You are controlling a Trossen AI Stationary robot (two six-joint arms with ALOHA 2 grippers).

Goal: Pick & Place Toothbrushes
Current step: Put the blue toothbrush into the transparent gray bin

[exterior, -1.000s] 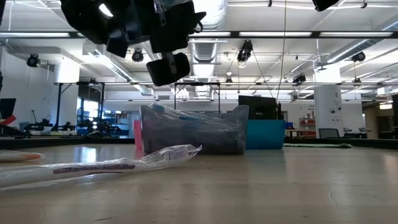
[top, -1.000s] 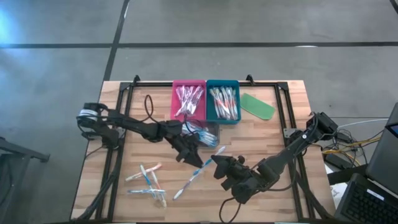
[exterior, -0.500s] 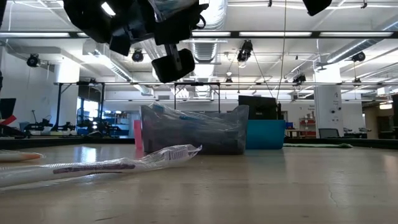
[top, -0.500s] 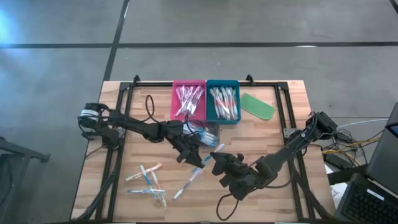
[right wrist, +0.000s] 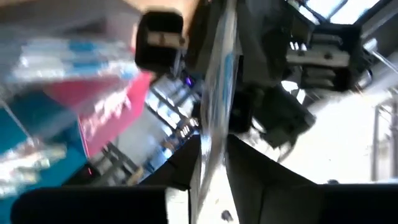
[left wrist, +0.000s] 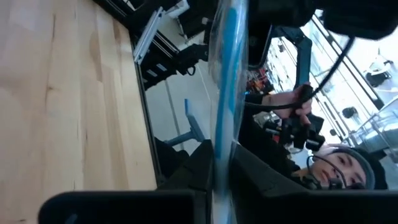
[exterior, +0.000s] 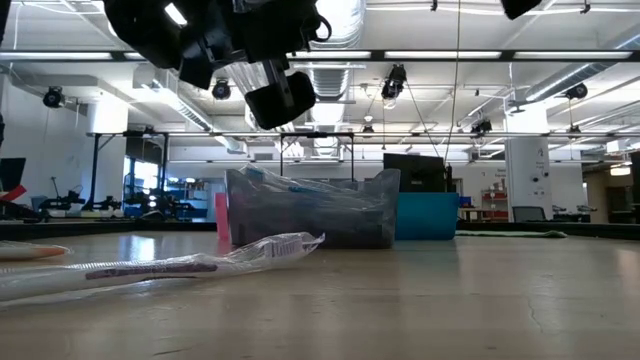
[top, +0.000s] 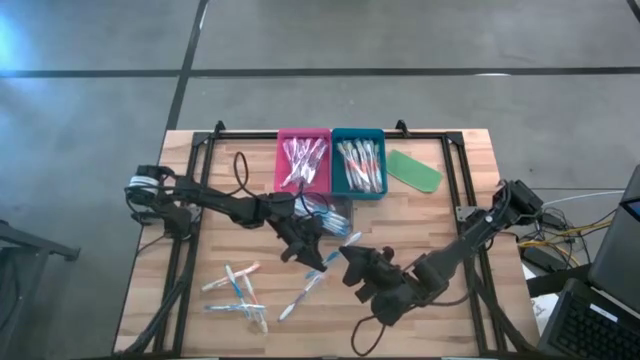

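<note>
Both grippers meet above mid-table, just below the trays in the high view. Left gripper (top: 318, 252) is closed and right gripper (top: 350, 262) is opening on the same wrapped brush (top: 341, 245) — blue accent, clear wrapper. In the left wrist view the brush (left wrist: 225, 81) runs up out of the pinched fingers (left wrist: 199, 168); the right wrist view shows it (right wrist: 217, 81) between opening fingers, with the left gripper (right wrist: 159, 38) close behind it. In the low view the grippers hang at the top left of the frame, clear of the table (top: 460, 310).

Other brushes:
- pink tray (top: 303, 160) and teal tray (top: 358, 162), upper centre — both filled
- dark tray (top: 335, 212) just below them, some brushes inside
- loose group (top: 238, 293) at lower left of the table
- one wrapped brush (top: 305, 292) lying diagonally at lower centre — the same one (exterior: 150, 266) lies in the low view's foreground

Green flat piece (top: 414, 170) sits right of the teal tray.
</note>
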